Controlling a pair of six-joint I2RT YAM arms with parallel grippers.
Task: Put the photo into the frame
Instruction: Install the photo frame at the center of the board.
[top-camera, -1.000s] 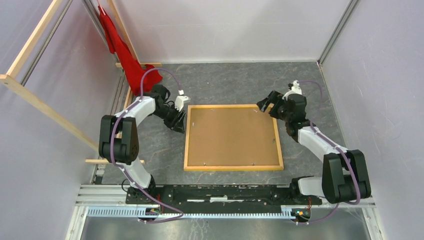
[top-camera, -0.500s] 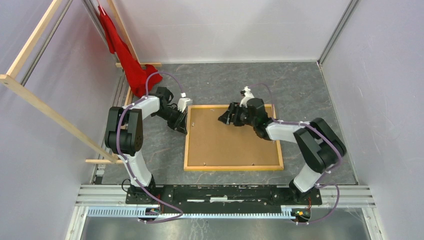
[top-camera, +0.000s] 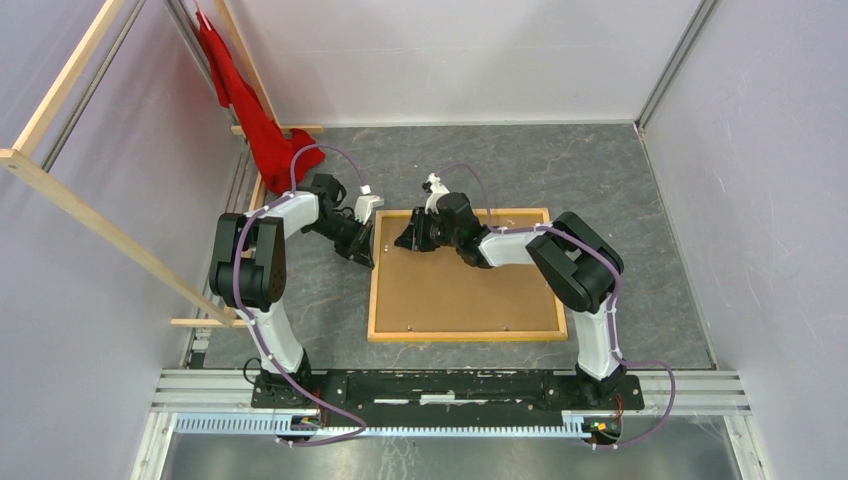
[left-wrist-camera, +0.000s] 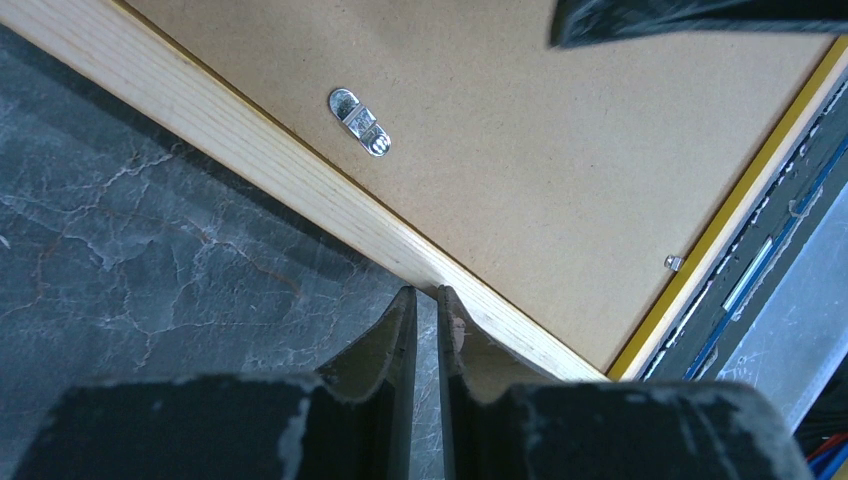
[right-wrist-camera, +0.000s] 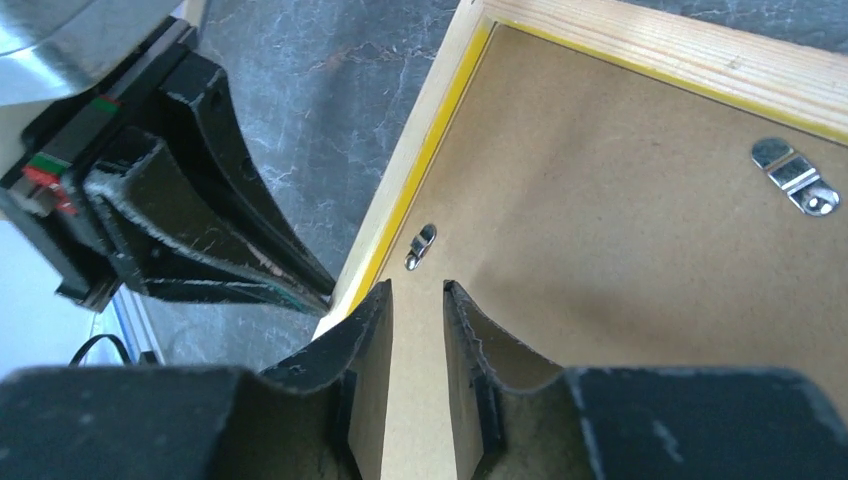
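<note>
Lying back-up on the grey marbled table (top-camera: 600, 170), the frame (top-camera: 465, 336) has its left border at the tips of the left gripper (left-wrist-camera: 426, 292) and its far-left corner beneath the right gripper (right-wrist-camera: 417, 288). Pale grained wood surrounds a smooth brown backing board (top-camera: 460, 290) with metal turn clips (right-wrist-camera: 421, 246). Both grippers show a narrow gap between the fingers and hold nothing.
</note>
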